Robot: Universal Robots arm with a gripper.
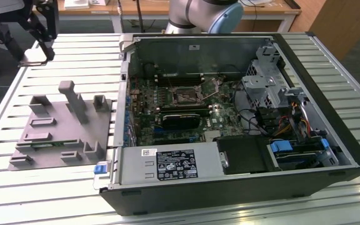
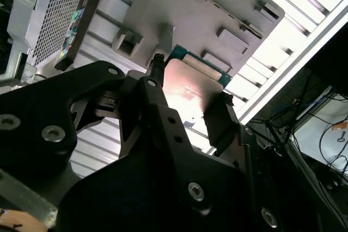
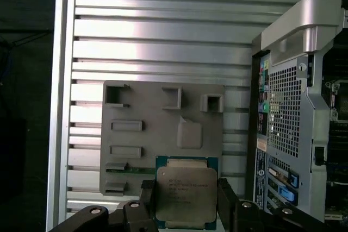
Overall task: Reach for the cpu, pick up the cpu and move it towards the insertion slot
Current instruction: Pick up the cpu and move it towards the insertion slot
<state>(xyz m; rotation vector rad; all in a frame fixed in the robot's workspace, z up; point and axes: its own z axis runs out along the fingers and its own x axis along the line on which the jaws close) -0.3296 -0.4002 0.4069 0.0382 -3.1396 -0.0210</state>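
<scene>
So we're past the reach and the pick at this point, as far as we can judge: in the first wrist view the cpu [image 3: 186, 195] sits squarely between the two black fingers [image 3: 148, 202], which are closed against its opposite edges, and it hangs above the grey fixture plate [image 3: 163, 134] rather than lying in it. The second wrist view backs that up, with the chip's shiny face [image 2: 187, 92] clamped between the finger tips and the slatted table [image 2: 283, 42] well behind it. In the exterior view the gripper [image 1: 35, 58] is up at the far left corner of the table, over by the far side of the grey plate [image 1: 61, 129], while the insertion slot [image 1: 186, 96] is in the green board inside the open computer case [image 1: 243, 187], off toward the exterior view's right. So the carry part is what we reckon is left, and pretty much all of it: gripper and socket are well apart, with the case's side wall between them. The socket looks empty and uncovered from here, though we can't make out its fine detail.
</scene>
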